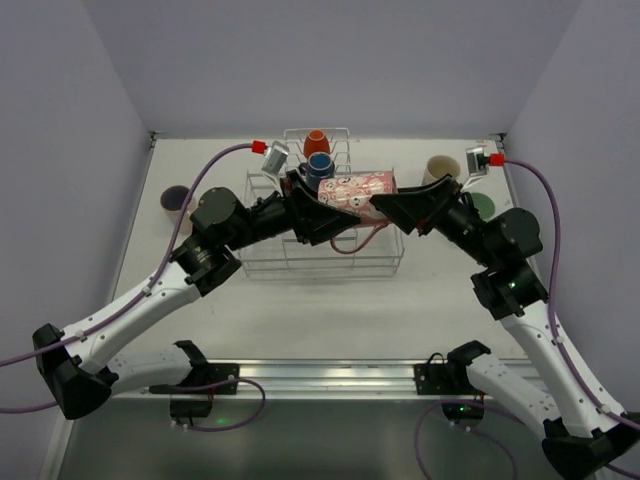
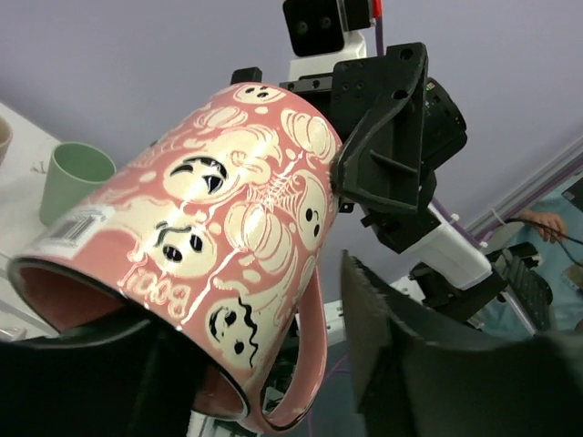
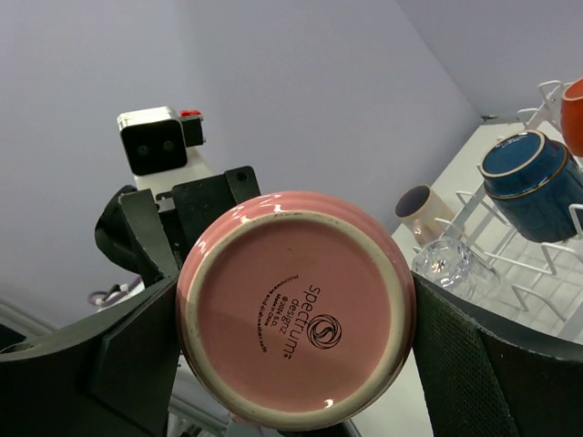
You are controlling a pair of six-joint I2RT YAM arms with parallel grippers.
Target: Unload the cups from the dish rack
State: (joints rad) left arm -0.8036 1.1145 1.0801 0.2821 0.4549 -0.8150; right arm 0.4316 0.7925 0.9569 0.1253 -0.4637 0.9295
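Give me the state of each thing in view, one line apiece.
pink mug: held above the dish rack, on its side.
right gripper: shut on its base.
left gripper: at its rim end, grip unclear.
blue mug: inverted in the rack.
orange mug: in the rack.
cream mug: upright on the table.
green cup: upright on the table.

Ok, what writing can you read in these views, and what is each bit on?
"spectrum designz": underside of the pink mug, right wrist view.
"Boo!": the mug's patterned side, upside down in the left wrist view.
Smaller print beside the brand on the base: too small to read.
White sticker near the mug's rim: too blurred to read.
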